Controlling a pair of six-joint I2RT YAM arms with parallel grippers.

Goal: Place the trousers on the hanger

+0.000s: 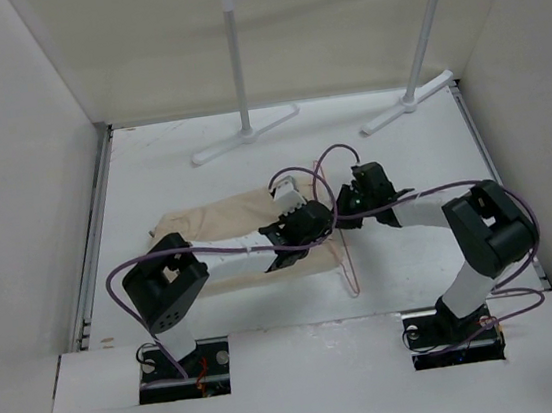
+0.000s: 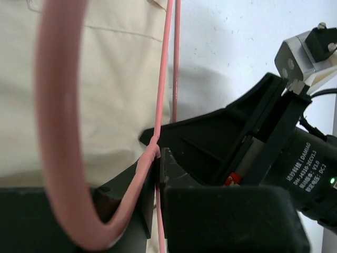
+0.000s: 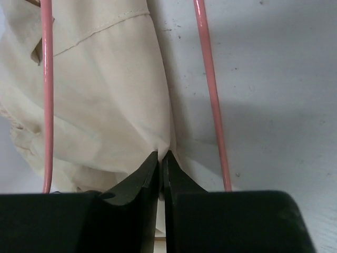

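Centrally, left end effector [image 2: 158, 158] clamps the hanger [image 2: 52, 132]; right end effector [image 3: 162, 158] pinches the trousers [image 3: 105, 105].

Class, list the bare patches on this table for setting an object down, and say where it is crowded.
Bare: the back strip between the two feet of the rack; the left margin between trousers and wall; the right side between rack and right arm. Crowded: the middle, where the left tool pinches the hanger and the right tool the trousers.
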